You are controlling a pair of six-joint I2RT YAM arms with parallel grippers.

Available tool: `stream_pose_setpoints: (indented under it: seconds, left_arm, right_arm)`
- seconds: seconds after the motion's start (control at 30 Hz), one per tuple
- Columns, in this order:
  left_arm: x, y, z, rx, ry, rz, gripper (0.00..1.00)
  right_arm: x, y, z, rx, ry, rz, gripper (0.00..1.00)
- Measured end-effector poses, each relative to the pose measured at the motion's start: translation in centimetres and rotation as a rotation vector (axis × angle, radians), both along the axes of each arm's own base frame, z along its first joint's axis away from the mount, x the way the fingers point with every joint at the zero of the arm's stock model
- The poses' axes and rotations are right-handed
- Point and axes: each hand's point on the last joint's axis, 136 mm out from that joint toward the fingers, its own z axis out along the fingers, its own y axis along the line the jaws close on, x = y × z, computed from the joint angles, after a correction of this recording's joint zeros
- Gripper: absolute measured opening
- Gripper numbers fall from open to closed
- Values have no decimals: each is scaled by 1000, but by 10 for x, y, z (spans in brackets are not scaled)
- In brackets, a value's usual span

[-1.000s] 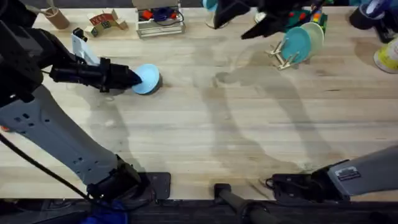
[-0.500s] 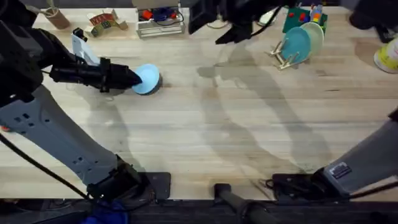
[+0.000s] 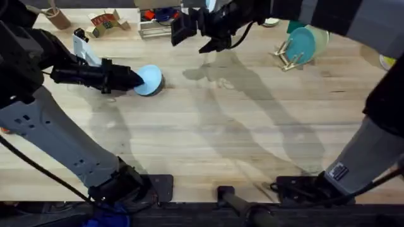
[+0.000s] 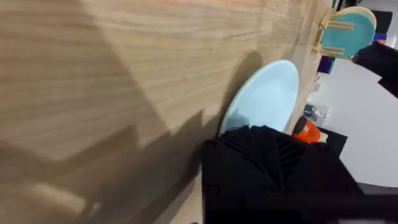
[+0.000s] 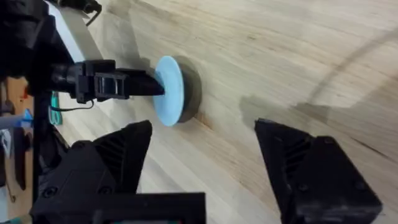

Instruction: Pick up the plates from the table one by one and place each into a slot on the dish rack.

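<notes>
My left gripper (image 3: 136, 79) is shut on the near edge of the light blue plate (image 3: 151, 80), at the table's (image 3: 240, 139) back left. The plate (image 5: 169, 90) is tilted up at its far edge, with the left gripper (image 5: 140, 86) at its rim. In the left wrist view the plate (image 4: 264, 99) sits just beyond a black finger (image 4: 273, 168). The right gripper (image 3: 191, 31) hovers open above the back middle of the table, its fingers (image 5: 118, 162) spread wide. At the back right, the dish rack (image 3: 287, 58) holds a teal plate (image 3: 302, 44) and a cream plate (image 3: 320, 36).
A grey wire tray (image 3: 163, 24) with colourful items stands at the back, behind the right gripper. Wooden blocks (image 3: 107, 24) and a brown cup (image 3: 57, 17) sit at the back left. A white and yellow container (image 3: 394, 60) is at the right edge.
The right arm has swung left from beside the dish rack to the back middle of the table. The left gripper and the light blue plate have not moved.
</notes>
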Motion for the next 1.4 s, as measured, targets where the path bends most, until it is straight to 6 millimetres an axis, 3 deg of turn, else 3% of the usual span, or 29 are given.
stream_pose_setpoints:
  seconds: [0.17, 0.47, 0.73, 1.13, 1.4]
  left_arm:
    - [0, 0, 0, 0, -1, 0, 41]
    - [0, 0, 0, 0, -1, 0, 41]
    - [0, 0, 0, 1, -1, 0, 41]
    - [0, 0, 0, 1, -1, 0, 41]
    - [0, 0, 0, 0, -1, 0, 41]
  right_arm:
    - [-6, 11, -13, -10, 19, 21, 993]
    - [-14, 36, -16, 12, -5, 65, 994]
    - [-21, 58, -43, 11, 29, 86, 994]
    - [-31, 87, -64, 55, 84, 84, 995]
    - [-35, 105, -58, 98, 79, 82, 995]
